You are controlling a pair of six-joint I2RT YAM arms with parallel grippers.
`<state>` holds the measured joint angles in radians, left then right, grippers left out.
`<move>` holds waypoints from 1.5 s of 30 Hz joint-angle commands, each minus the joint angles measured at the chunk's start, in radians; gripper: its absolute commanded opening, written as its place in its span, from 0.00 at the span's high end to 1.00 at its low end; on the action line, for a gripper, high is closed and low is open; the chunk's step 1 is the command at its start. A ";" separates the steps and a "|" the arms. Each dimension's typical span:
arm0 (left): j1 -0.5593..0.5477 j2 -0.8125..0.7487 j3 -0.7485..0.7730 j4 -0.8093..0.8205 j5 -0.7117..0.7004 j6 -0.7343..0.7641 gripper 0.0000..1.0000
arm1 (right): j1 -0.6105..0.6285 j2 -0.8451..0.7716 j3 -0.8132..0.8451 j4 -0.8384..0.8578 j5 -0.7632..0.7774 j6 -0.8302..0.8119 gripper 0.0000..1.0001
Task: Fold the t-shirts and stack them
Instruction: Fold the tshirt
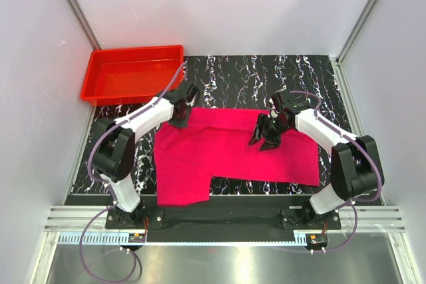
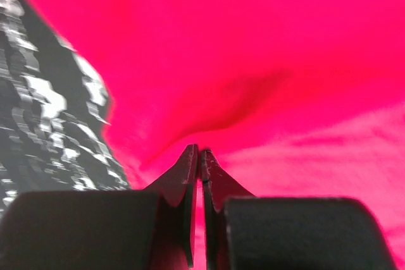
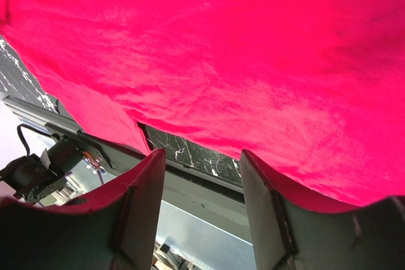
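The magenta-pink t-shirt (image 1: 226, 154) lies spread on the black marbled table (image 1: 253, 71), with a flap hanging toward the near left edge. My left gripper (image 1: 180, 119) is at the shirt's far left corner. In the left wrist view it (image 2: 199, 154) is shut, with the pink cloth (image 2: 285, 61) drawn up in a fold to its tips. My right gripper (image 1: 264, 139) hovers over the shirt's far right part. In the right wrist view it (image 3: 202, 162) is open and empty above the cloth (image 3: 221, 42).
A red plastic tray (image 1: 140, 50) stands at the far left corner of the table, beyond the left gripper. White walls enclose the table on three sides. Bare marbled table (image 2: 44, 124) shows left of the shirt, and the near table edge (image 3: 190, 153) shows below it.
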<state>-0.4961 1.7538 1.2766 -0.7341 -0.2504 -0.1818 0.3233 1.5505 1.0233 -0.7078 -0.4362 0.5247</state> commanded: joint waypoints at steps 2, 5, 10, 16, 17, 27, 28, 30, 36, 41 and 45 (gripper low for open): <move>0.068 0.099 0.105 -0.025 -0.182 0.031 0.91 | 0.000 -0.035 0.012 -0.030 -0.010 -0.005 0.42; 0.111 0.131 0.181 -0.037 -0.181 0.015 0.63 | 0.000 -0.053 0.000 -0.039 -0.012 -0.008 0.42; 0.073 0.055 0.187 -0.039 -0.156 -0.024 0.46 | 0.000 -0.087 -0.032 -0.050 -0.006 -0.020 0.42; -0.064 -0.079 0.078 -0.018 -0.083 -0.083 0.63 | 0.000 -0.105 -0.068 -0.025 -0.010 -0.012 0.42; -0.070 -0.079 0.061 -0.013 -0.058 -0.103 0.65 | 0.000 -0.104 -0.066 -0.025 -0.007 -0.012 0.42; -0.076 0.068 0.053 0.025 -0.033 -0.128 0.69 | -0.003 -0.112 0.066 -0.186 0.254 -0.052 0.45; -0.076 0.078 0.055 0.038 -0.024 -0.128 0.68 | -0.004 -0.112 0.073 -0.199 0.273 -0.052 0.49; -0.079 0.095 0.063 0.050 -0.003 -0.133 0.68 | -0.021 -0.119 0.090 -0.217 0.306 -0.049 0.53; -0.085 0.124 0.069 0.064 0.005 -0.151 0.65 | -0.107 -0.113 0.100 -0.222 0.260 -0.051 0.55; -0.085 0.144 0.070 0.070 0.017 -0.145 0.58 | -0.145 -0.104 0.098 -0.214 0.240 -0.060 0.55; -0.085 0.164 0.075 0.081 0.014 -0.142 0.54 | -0.182 -0.093 0.103 -0.216 0.234 -0.061 0.55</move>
<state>-0.5781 1.8999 1.3144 -0.6922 -0.2466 -0.3161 0.1642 1.4605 1.0889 -0.9154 -0.1959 0.4789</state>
